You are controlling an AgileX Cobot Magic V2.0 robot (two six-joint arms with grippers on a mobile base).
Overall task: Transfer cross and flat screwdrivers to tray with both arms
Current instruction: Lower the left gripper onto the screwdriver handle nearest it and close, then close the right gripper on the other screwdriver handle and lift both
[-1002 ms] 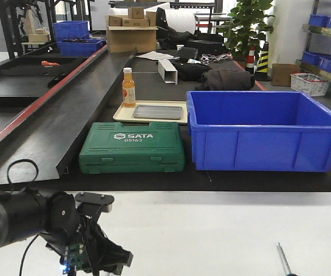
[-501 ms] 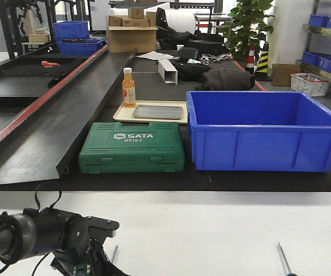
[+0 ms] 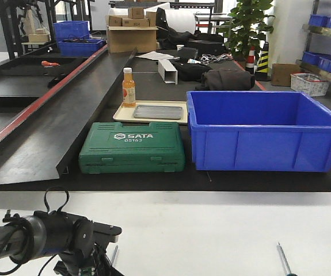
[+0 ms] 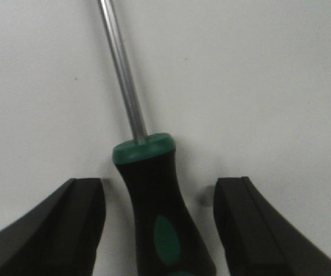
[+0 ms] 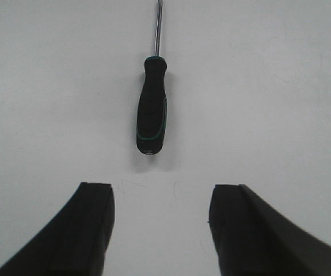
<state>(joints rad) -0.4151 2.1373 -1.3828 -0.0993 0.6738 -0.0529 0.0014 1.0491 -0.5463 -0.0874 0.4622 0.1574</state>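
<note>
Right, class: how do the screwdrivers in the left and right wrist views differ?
The left screwdriver has its handle between the fingers of the open left gripper; the right screwdriver lies wholly ahead of the open right gripper. The left screwdriver shaft leans left in view; the right screwdriver shaft runs nearly straight. Both lie on the white table, with black-and-green handles.

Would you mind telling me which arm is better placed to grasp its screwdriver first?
Left, probably: the left gripper is open astride one screwdriver handle, while the right gripper, also open, sits short of the other screwdriver.
</note>
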